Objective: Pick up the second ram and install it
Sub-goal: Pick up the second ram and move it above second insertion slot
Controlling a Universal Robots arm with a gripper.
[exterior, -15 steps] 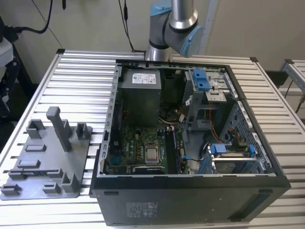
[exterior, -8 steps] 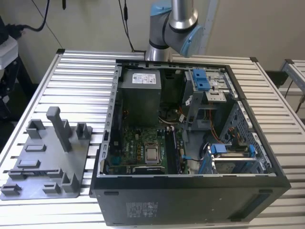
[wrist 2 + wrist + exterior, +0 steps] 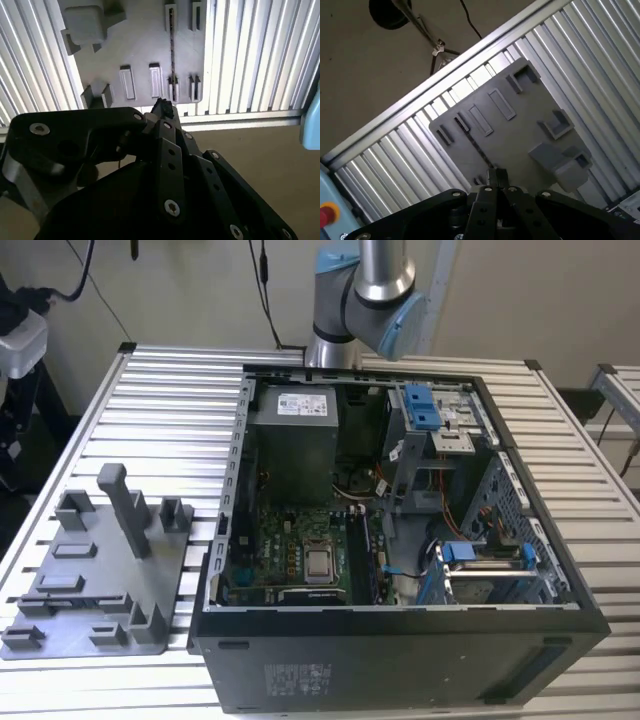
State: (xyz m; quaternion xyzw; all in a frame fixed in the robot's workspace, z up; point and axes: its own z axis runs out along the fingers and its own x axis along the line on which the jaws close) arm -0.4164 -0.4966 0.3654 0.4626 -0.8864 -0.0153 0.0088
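As far as the first wrist view goes, the claw (image 3: 496, 176) looks pinched shut, pads pressed together with nothing between them. Anyone spot the second ram (image 3: 476, 145)?

re: yep, it's that thin dark strip standing on edge in the grey fixture tray (image 3: 520, 120). It starts just past the claw's tips and runs straight away from them. The claw hangs clear of it, not touching as far as I can tell.

Same story in the second wrist view: the second ram (image 3: 172, 50) sits in line with the fingertips (image 3: 162, 105), seated between small paired holders at each end. That angle adds the claw's black linkage bars close up, tips drawn in together.

re: and the exterior view adds the wider scene. You get the arm (image 3: 362, 285) at the far edge of the slatted table (image 3: 170, 390) and the open computer case (image 3: 400, 650). The tray (image 3: 150, 585) sits beside the case on the exterior view's left.
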